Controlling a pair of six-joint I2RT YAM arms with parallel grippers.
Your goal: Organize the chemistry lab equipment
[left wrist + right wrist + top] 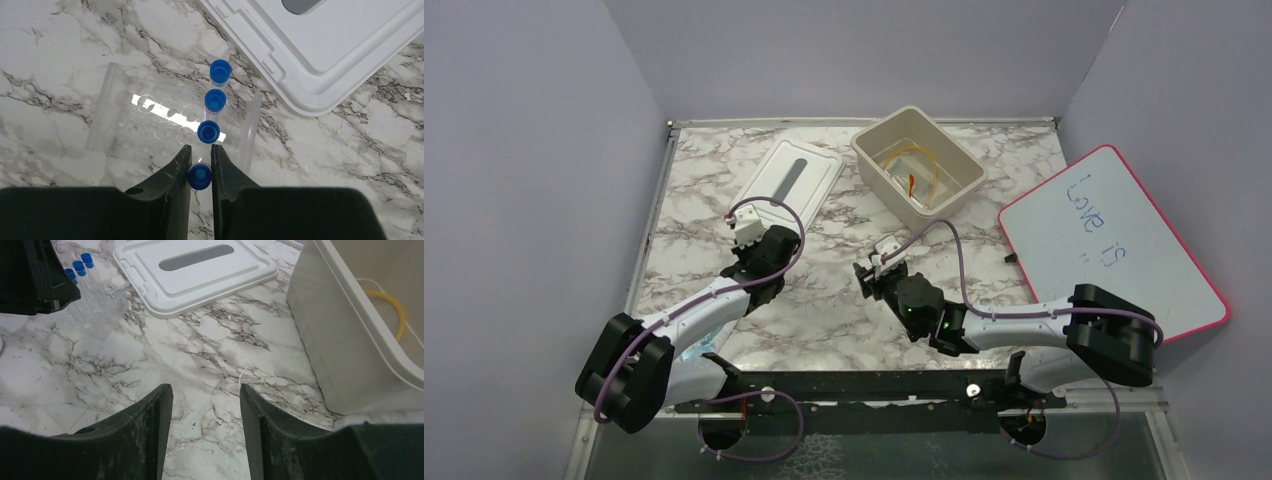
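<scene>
The left fingers [187, 159] pinch a blue-capped tube [199, 176] at the near end of the tube row in the clear rack [125, 111]; light, slippery and breakable, it likely wants a soft hold near its cap; the right fingers [164, 401] are spread, far from the rack.

Left arm [692, 305] reaching forward and to the right from its base, left gripper [200, 155] angled down, jaws closed narrowly on a blue-capped tube [199, 176], right arm [1014, 325] stretched left toward the table centre, right gripper [205, 390] angled low, jaws spread wide.

Upright blue-capped tubes [208, 131] line one clear rack [125, 115] row.
</scene>
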